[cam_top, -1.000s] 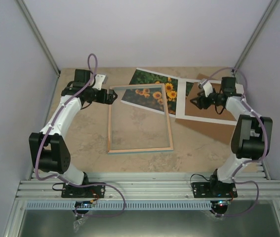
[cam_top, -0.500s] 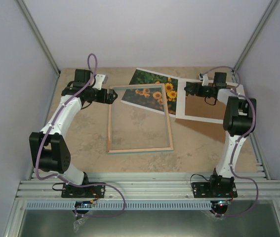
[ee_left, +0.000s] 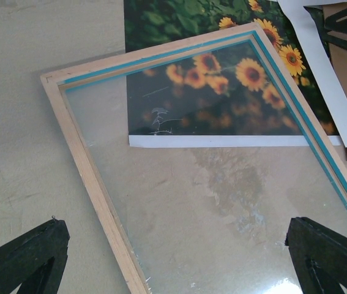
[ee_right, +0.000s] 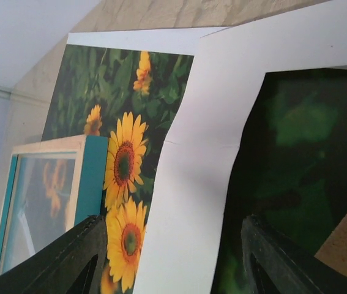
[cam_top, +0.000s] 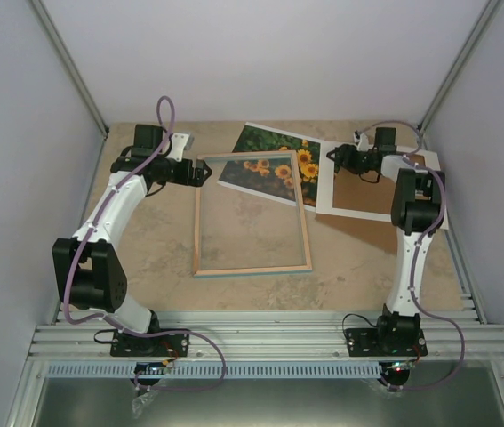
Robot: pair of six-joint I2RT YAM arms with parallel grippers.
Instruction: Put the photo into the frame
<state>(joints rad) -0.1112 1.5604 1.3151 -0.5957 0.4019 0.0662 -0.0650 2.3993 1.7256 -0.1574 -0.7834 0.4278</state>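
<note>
I read the left gripper (ee_left: 173,245) fully open, empty, above the frame (ee_left: 87,165). The right gripper (ee_right: 173,236) is part-open, empty, over the white mat (ee_right: 191,184) beside the photo (ee_right: 124,153).

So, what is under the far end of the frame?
The photo: flowers and white edge show through the clear pane of the frame. Its rails cover thin strips of the photo.

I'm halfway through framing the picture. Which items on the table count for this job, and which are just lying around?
Belongs to the job:
- frame, lying wood side up
- photo, partly under the frame's far end

- white mat
- brown backing board, under the mat

Just lying about: nothing
</note>
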